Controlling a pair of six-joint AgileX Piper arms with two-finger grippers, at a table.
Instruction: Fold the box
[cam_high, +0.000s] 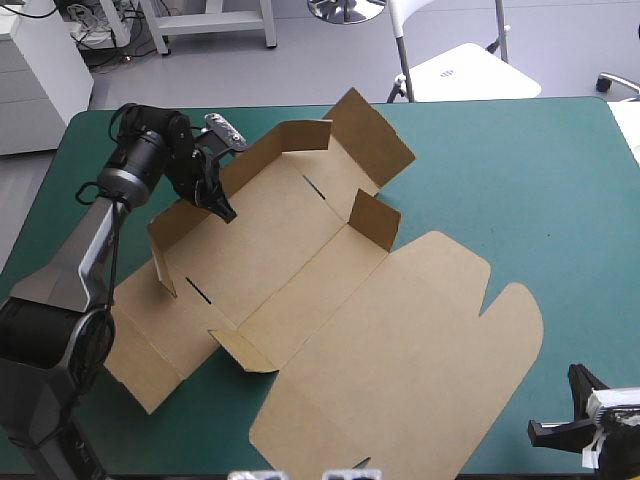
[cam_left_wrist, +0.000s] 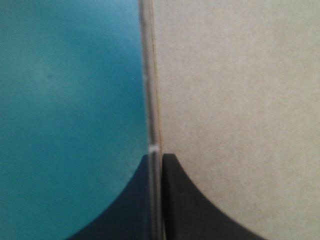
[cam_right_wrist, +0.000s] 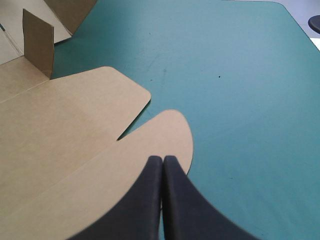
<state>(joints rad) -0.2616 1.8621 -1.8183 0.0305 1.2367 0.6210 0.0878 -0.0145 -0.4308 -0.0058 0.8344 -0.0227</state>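
**Desk:** What have your grippers got?

**Me:** From my console, the left gripper (cam_left_wrist: 156, 156) is pinched on one thing, the box's long wall (cam_high: 255, 160). In its wrist view my two black fingers (cam_left_wrist: 192, 210) are all but together. The board's edge runs straight up between them, with teal-green cover (cam_left_wrist: 65, 100) on one side and brown board on the other. The right gripper (cam_right_wrist: 162, 159) holds nothing. Its fingers are pressed together into a point, at the table's near right corner, just beside the lid's rounded flap (cam_right_wrist: 167, 135). It does not touch the board.

**Desk:** Count it out for me.

**Me:** One box (cam_high: 300, 260), two grippers. On the box I count:
- one long wall, raised on the far-left side;
- two small tabs standing up, one (cam_high: 375, 220) at the floor's far end and one (cam_high: 240, 352) at its near end;
- two dark slots (cam_high: 315, 187), one at each end of the floor;
- two flaps on the lid's right-hand edge.

**Desk:** Where does it sit, and which way does it run?

**Me:** It sits on the cover, left of the table's middle. The floor's long axis runs on a slant from near left to far right. The lid (cam_high: 400, 380) lies flat, spreading from the floor toward the near right corner. The end panel (cam_high: 370, 135) at the far end tilts up. The side panel (cam_high: 150, 350) at the near left lies flat.
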